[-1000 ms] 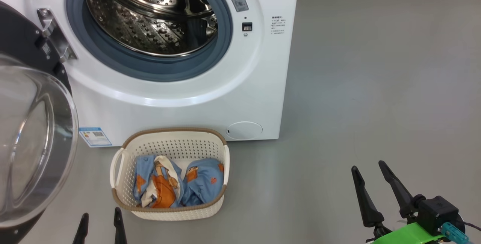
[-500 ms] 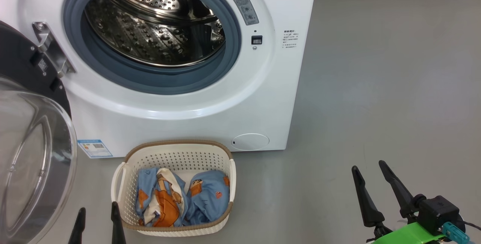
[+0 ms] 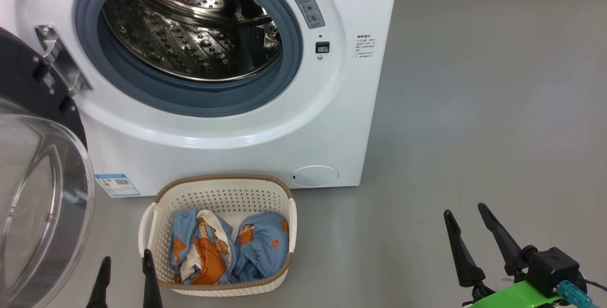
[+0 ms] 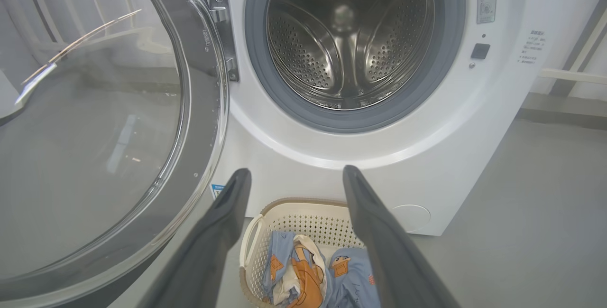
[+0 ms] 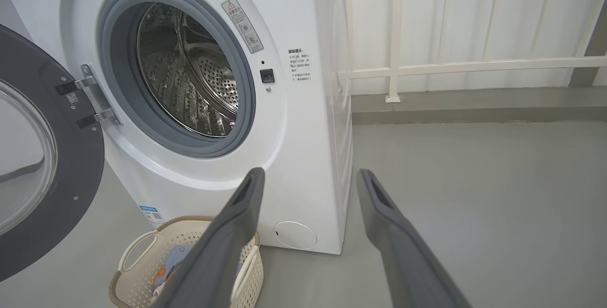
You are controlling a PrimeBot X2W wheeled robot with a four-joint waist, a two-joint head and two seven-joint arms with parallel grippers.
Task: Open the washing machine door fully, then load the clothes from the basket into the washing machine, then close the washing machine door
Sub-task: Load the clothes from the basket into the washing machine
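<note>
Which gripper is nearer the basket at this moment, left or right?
Left. The left gripper hangs just by the near left corner of the basket, jaws open and empty. The right gripper is well off to the basket's right, also open and empty.

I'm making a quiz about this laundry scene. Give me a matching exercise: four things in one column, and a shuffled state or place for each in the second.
1 washing machine door
2 clothes
3 drum
4 basket

a empty
b standing on the grey floor
c swung open
d heaped in the basket

Pairs: 1-c, 2-d, 3-a, 4-b
</note>
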